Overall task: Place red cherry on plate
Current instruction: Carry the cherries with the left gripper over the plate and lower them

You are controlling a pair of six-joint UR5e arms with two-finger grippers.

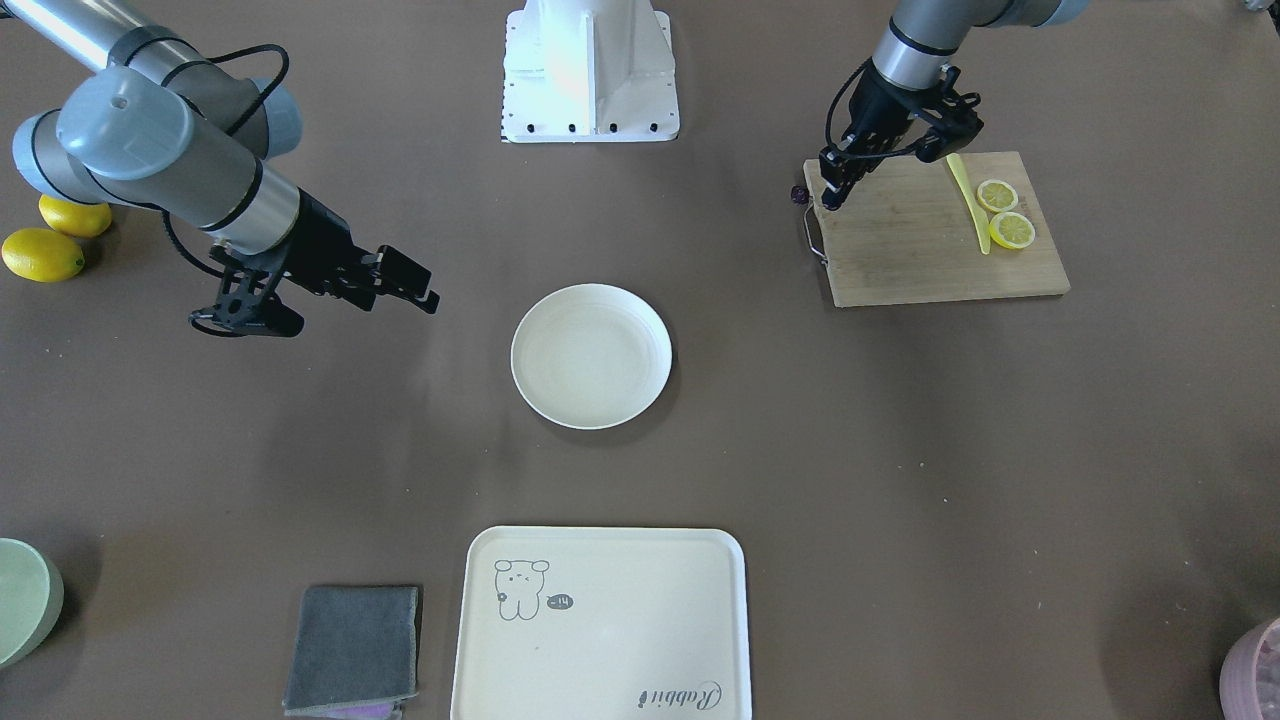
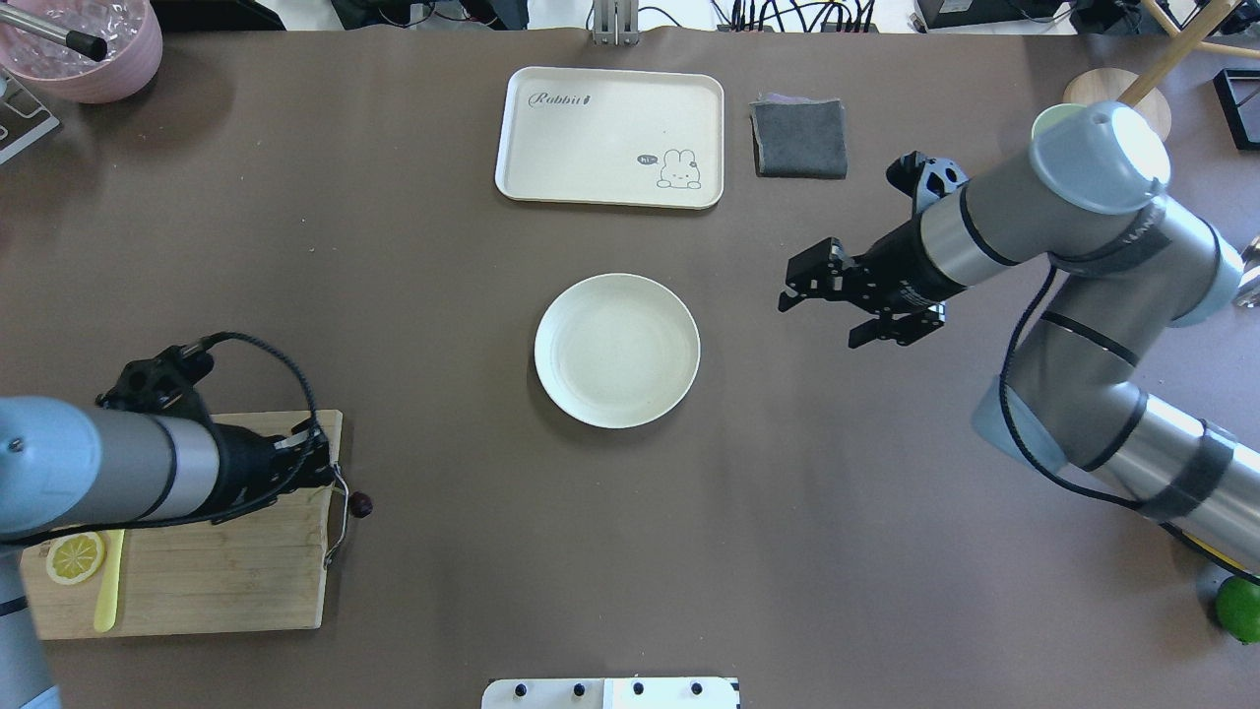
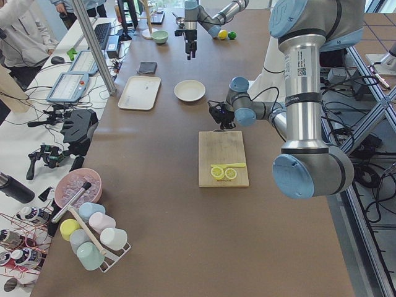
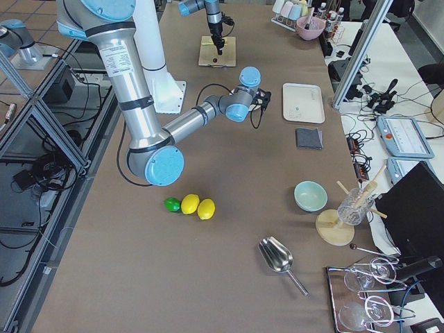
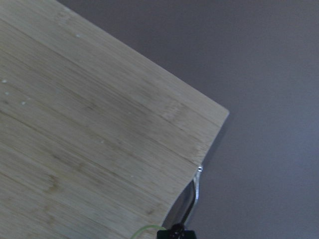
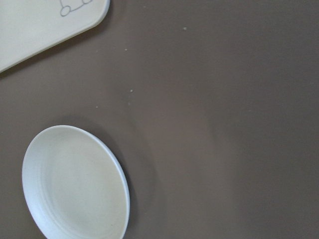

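The red cherry (image 1: 799,194) shows as a tiny dark ball just off the corner of the wooden cutting board (image 1: 930,240), beside the board's metal handle; it appears again as the red cherry (image 2: 361,505) in the overhead view. My left gripper (image 1: 832,196) points down at that corner. In the left wrist view its tips (image 5: 175,233) meet, with a pale-green stem (image 5: 144,229) curving out of them. The plate (image 1: 591,356) is round, cream-white and bare at the table's middle. My right gripper (image 2: 792,286) hovers open beside the plate (image 2: 617,351), holding nothing.
Two lemon slices (image 1: 1005,212) and a yellow knife (image 1: 968,200) lie on the board. A cream tray (image 1: 600,625) with a drawing, a grey cloth (image 1: 355,645) and a green bowl (image 1: 20,600) sit along the operators' side. Whole lemons (image 1: 42,254) lie behind my right arm.
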